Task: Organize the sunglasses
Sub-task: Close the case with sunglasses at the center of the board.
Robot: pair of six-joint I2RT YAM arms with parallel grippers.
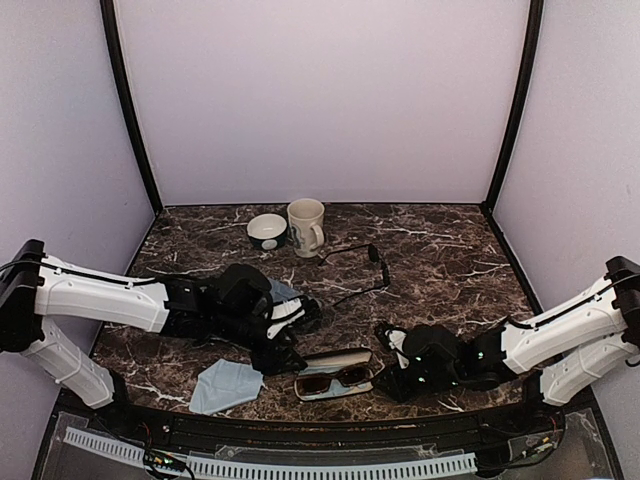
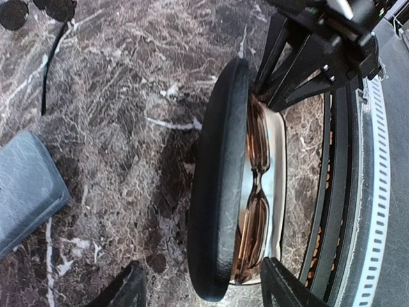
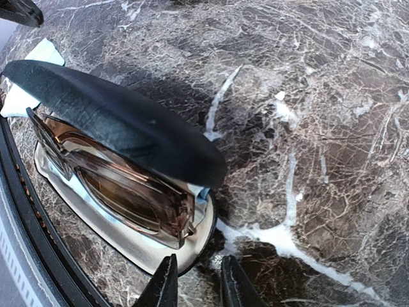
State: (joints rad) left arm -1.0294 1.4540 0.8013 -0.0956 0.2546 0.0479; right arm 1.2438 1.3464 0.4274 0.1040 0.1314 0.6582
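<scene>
Dark marble-pattern table [image 1: 440,250] fills middle of top view.
Upper centre: 1 dark bowl [image 1: 267,231] with white inside; 1 cream mug [image 1: 306,227] just right of it.
Right of centre: 1 pair thin wire-framed glasses [image 1: 355,268], arms unfolded.
Lower centre, near front edge: 1 black oval case [image 1: 338,357], lid open.
Lower left: 1 pale blue cloth [image 1: 225,386].
Left of centre: 1 grey-blue case [image 1: 283,291], partly hidden.

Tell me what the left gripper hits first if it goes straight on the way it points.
Probably the raised lid of the open black case, which lies straight ahead between the fingers of the left gripper, brownish sunglasses inside. Depth is unclear, so this is a guess.
</scene>
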